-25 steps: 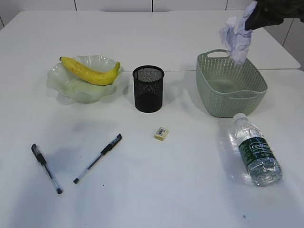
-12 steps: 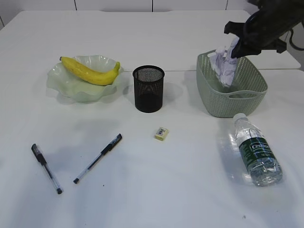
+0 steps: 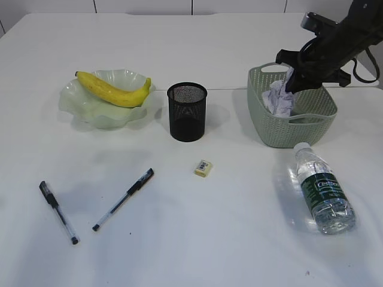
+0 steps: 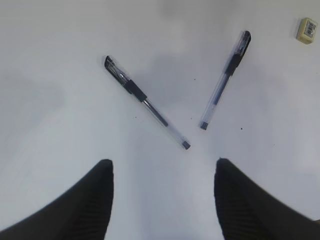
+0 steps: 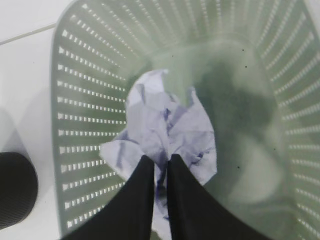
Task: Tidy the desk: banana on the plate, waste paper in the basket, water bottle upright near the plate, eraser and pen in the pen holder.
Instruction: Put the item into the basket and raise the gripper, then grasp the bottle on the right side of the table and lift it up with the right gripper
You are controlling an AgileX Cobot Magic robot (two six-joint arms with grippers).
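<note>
My right gripper (image 5: 161, 159) hangs inside the sage-green basket (image 3: 299, 128), shut on the crumpled waste paper (image 5: 165, 125), which sits low within the basket walls (image 5: 90, 100). The banana (image 3: 114, 89) lies on the pale green plate (image 3: 78, 104). The black mesh pen holder (image 3: 187, 112) stands mid-desk. The eraser (image 3: 203, 168) lies in front of it. Two pens (image 4: 145, 102) (image 4: 225, 80) lie on the desk below my left gripper (image 4: 163, 165), which is open and holds nothing. The water bottle (image 3: 323, 191) lies on its side at the right.
The desk's far edge and a seam run behind the basket. White tabletop (image 3: 197, 239) stretches between the pens and the bottle. The left arm does not show in the exterior view.
The right gripper has come down from above the basket's back rim into the basket, carrying the waste paper with it. The left gripper has stayed still.
</note>
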